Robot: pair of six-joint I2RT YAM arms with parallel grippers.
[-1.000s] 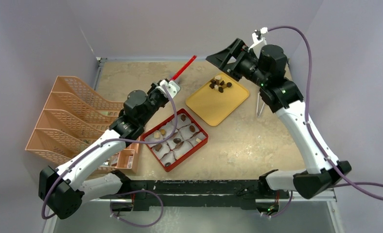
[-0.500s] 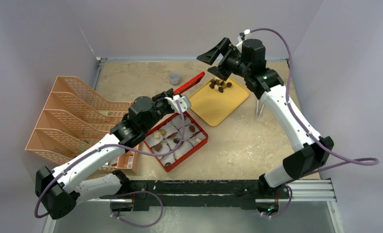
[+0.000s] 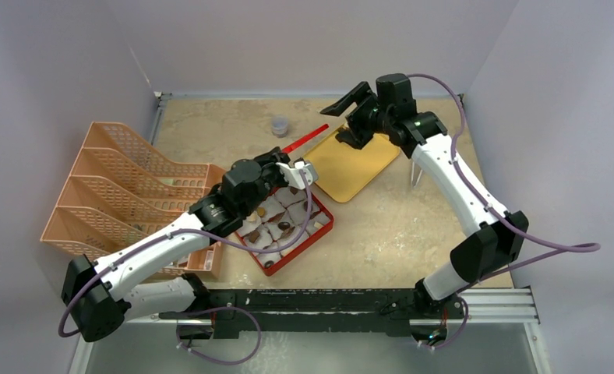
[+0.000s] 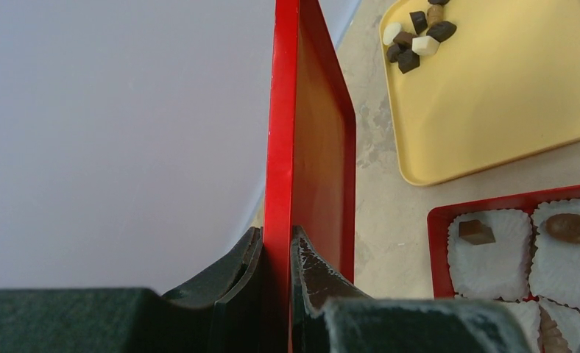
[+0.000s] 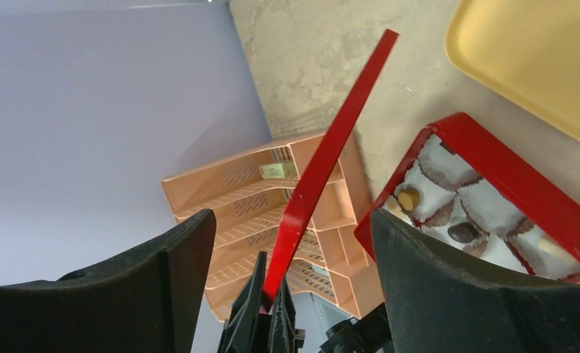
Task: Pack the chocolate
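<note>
The left tool (image 4: 276, 254) grasps the thin red rectangular lid (image 4: 313, 147) by one edge. The right tool (image 5: 291, 220) hangs released over the yellow plastic tray (image 4: 508, 103) near the desk (image 3: 397, 226)'s far edge, where brown and cream chocolate chunks (image 4: 418, 33) lie.

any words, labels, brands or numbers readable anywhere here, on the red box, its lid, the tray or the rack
No text can be read in any view.
red lid, red box, yellow tray: plain surfaces, no print visible.
small pale carton in the peach rack: may carry a label, but too small and blurred to read.
</note>
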